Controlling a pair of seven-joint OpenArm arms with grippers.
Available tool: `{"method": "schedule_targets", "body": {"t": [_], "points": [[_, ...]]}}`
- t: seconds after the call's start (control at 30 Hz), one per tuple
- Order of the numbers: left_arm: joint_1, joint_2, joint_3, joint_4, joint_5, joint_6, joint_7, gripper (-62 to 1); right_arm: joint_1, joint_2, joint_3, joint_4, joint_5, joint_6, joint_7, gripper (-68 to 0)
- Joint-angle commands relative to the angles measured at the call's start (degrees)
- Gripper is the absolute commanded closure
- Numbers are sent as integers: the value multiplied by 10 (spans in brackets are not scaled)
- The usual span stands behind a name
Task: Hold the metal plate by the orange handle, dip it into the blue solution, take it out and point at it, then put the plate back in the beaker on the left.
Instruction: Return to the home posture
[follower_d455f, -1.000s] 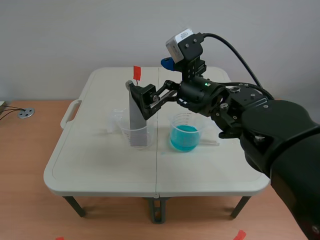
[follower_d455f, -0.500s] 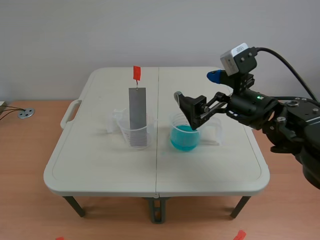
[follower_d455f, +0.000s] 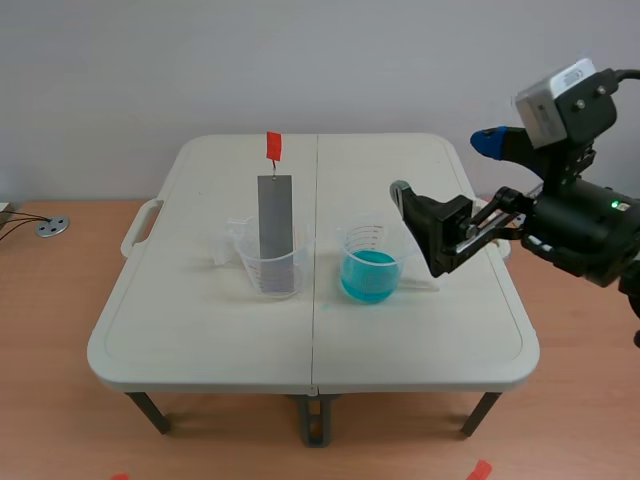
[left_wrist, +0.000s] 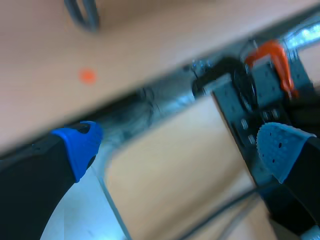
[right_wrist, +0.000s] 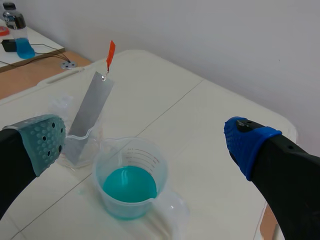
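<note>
No text, number or brand can be read anywhere. The beaker of blue solution (follower_d455f: 371, 262), right of the table's middle, carries faint printed graduation lines on its clear wall, seen best in the right wrist view, but any figures beside them are too small and pale to make out. The white camera housing (follower_d455f: 565, 95) on the right arm has a small dark mark on its top face, also illegible.

Grey metal plate (follower_d455f: 274, 225) upright in left beaker (follower_d455f: 249, 263), beside blue solution (follower_d455f: 370, 276)
</note>
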Motion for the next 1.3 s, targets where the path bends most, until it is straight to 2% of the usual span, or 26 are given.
{"method": "schedule_targets", "body": {"t": [0.0, 0.23, 0.33, 0.47, 0.57, 0.77, 0.97, 1.27], "points": [[-12, -26, -4, 25, -30, -10, 1, -623, -17, 0, 10, 27, 6, -3, 2, -665], [-39, -117, -4, 133, -155, -16, 39, -623, -136, -2, 36, 129, 6, -28, -10, -665], [-38, -151, -4, 183, -198, -16, 42, -623, -179, -3, 44, 163, 4, -33, -10, -665], [-38, -191, -4, 240, -256, -16, 42, -623, -236, -3, 52, 205, 1, -54, -10, -665], [-38, -212, -4, 274, -286, -16, 42, -623, -276, -10, 63, 235, -17, -59, -10, -665], [-18, -236, -4, 326, -303, -16, 40, -623, -346, -32, 80, 280, -56, -70, -5, -665], [-16, -237, -4, 341, -303, -16, 43, -623, -391, -31, 80, 305, -59, -78, -1, -665], [-17, -237, -4, 341, -302, -16, 42, -623, -396, -31, 80, 306, -59, -82, -4, -665]]}}
